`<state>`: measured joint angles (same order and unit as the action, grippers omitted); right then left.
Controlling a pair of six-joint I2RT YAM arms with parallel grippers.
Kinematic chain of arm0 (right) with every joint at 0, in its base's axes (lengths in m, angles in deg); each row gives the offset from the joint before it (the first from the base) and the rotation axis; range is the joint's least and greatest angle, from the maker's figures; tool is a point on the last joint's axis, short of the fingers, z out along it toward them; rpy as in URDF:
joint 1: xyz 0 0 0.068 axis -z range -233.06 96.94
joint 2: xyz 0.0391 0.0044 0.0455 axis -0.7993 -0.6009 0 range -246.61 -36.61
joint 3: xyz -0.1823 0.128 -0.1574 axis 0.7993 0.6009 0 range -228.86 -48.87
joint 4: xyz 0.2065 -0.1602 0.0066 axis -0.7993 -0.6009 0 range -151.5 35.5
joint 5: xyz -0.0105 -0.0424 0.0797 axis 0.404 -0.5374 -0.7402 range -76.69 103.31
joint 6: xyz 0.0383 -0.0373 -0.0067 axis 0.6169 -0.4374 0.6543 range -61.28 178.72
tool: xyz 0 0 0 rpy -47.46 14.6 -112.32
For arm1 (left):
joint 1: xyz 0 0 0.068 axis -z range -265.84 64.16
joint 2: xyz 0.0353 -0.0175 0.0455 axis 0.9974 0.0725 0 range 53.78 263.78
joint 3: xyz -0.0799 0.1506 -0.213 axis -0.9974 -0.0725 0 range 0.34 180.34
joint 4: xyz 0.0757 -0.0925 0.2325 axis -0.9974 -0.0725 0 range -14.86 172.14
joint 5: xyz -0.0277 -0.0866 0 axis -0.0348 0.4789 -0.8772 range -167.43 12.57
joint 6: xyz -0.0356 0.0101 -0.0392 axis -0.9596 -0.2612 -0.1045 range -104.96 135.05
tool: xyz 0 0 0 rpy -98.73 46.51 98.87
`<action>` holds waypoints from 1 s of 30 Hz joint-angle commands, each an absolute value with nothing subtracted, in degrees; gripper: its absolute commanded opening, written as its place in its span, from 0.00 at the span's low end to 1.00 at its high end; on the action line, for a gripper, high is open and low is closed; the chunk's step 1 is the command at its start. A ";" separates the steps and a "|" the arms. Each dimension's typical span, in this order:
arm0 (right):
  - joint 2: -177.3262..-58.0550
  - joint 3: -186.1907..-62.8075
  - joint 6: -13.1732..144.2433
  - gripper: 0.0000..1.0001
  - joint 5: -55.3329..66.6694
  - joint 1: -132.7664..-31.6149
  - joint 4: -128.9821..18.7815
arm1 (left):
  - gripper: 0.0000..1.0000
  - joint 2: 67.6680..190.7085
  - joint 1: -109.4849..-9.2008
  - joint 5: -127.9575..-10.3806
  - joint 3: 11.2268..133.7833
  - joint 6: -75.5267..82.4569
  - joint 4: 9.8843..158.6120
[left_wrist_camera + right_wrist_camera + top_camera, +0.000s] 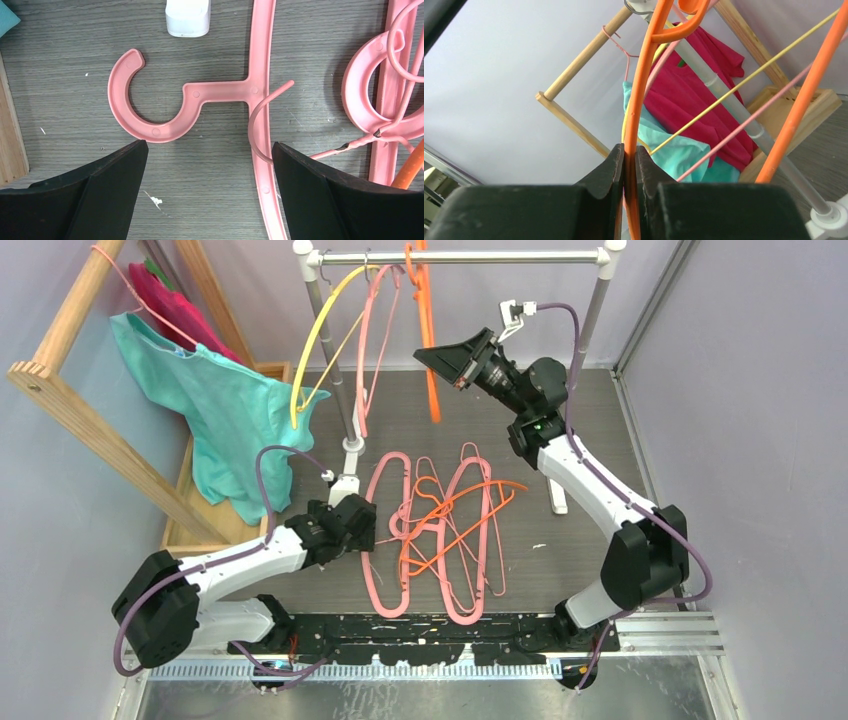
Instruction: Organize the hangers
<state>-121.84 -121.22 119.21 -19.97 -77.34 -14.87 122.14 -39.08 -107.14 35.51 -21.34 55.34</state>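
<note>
Top external view: a silver metal rail [460, 257] spans the far end of the table. From it hang a thin yellow plastic hanger [320, 335], a thin pink hanger [372, 340] and an orange plastic hanger [434, 400]. The orange one's long side drops almost straight down from the rail. The right gripper [432, 358] reaches it from the right, just under the rail, fingers pointing left. Well below the rail, toward the arm bases, is a loose pile of pink and orange hangers [435, 525] flat on the table, their lengths running roughly toward the rail. The left gripper [365, 528] hovers at the pile's left edge and is plainly the nearer arm to it.

Left wrist view: the left gripper's jaws stand wide apart with nothing between them. Just ahead lies a flat pink plastic hanger [150, 100]. Its C-shaped hook opens up and to the right, its neck runs rightward, and its bar stretches straight away from the gripper, passing close by the right-hand finger. I judge the next pick needs the gripper to shift right, or to straddle the neck.

Right wrist view: the right gripper's jaws are pinched onto the orange hanger's side bar, which runs lengthwise up from between the fingers to its hook, looped at the rail. The hook seems seated, so letting go looks like the next step.
</note>
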 commanded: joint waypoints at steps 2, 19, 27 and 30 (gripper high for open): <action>-123.85 -128.19 121.12 0.01 -16.51 -79.27 -7.27 | 0.98 120.39 -39.31 -108.73 36.55 -20.43 55.90; -133.64 -133.35 120.66 0.01 -7.94 -83.66 -15.94 | 0.98 117.47 -39.28 -110.10 35.05 -20.11 54.41; -139.60 -139.49 119.98 0.01 -7.57 -87.21 -20.72 | 0.98 116.37 -39.30 -110.54 34.49 -20.01 54.36; -141.15 -139.83 120.73 0.01 -7.26 -88.05 -21.08 | 0.98 115.77 -39.30 -110.72 34.13 -20.41 54.04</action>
